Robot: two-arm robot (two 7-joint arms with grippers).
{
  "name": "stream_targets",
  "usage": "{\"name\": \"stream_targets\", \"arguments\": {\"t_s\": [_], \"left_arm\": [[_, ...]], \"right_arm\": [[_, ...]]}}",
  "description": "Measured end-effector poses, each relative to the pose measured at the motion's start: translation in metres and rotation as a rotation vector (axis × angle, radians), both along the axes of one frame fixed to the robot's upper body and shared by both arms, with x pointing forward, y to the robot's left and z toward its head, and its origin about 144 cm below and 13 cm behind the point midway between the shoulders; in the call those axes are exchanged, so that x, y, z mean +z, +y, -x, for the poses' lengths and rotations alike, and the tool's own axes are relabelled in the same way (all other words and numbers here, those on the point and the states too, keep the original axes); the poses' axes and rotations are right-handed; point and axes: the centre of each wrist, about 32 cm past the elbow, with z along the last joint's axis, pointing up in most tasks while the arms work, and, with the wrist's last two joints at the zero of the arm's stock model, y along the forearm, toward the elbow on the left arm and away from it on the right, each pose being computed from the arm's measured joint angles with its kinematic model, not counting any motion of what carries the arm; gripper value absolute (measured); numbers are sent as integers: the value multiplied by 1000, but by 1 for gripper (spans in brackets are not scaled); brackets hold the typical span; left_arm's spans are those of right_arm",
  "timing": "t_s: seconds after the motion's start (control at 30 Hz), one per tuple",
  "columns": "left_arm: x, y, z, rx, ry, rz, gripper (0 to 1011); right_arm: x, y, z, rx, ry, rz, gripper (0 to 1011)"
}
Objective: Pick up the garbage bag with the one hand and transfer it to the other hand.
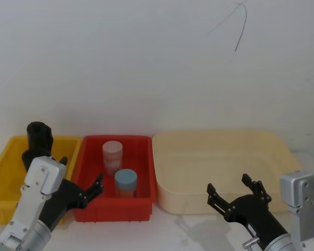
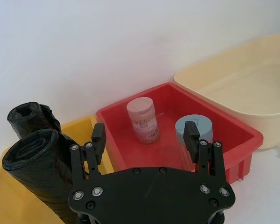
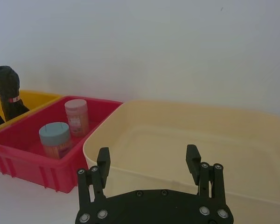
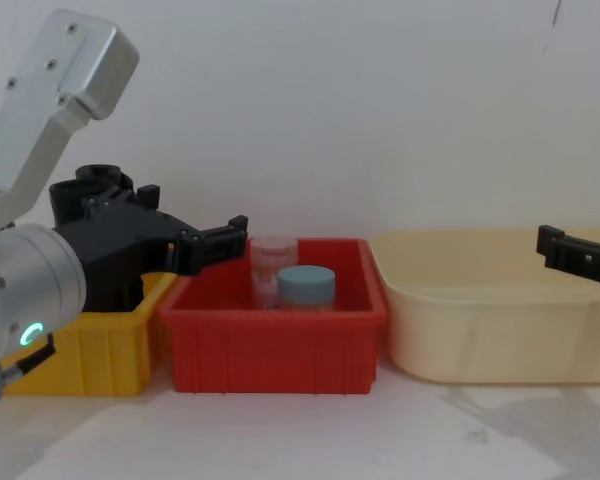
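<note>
Bag (image 3: 6, 86) stands upright at the far side of the yellow bin (image 1: 4, 167), behind a second roll (image 2: 37, 163). Judged step: approach. Move the left gripper (image 2: 145, 133) left and farther; straddle the far roll only; grip low, leaving its top free for handover. Its fingers are spread wide, holding nothing; right gripper (image 1: 228, 184), likewise spread and empty, hovers at the cream tub's (image 1: 220, 157) near side.

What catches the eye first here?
Three bright bins in a row: a yellow bin at left, a red bin with two jars in the middle, a cream bin at right. The garbage bag stands upright in the yellow bin, while the left gripper and right gripper hover open in front.
</note>
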Motion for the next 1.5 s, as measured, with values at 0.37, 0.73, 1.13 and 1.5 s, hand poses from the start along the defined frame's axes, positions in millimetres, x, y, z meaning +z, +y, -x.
{"name": "stream_targets", "arguments": {"t_s": [0.37, 0.73, 1.13, 1.5], "left_arm": [[0, 0, 0, 0, 0, 0, 1001], [0, 0, 0, 0, 0, 0, 1001], [0, 0, 0, 0, 0, 0, 1001], [0, 0, 0, 0, 0, 0, 1001]], "right_arm": [[0, 0, 0, 0, 0, 0, 1000], [0, 0, 0, 0, 0, 0, 999], [0, 0, 0, 0, 0, 0, 999], [0, 0, 0, 0, 0, 0, 1000]]}}
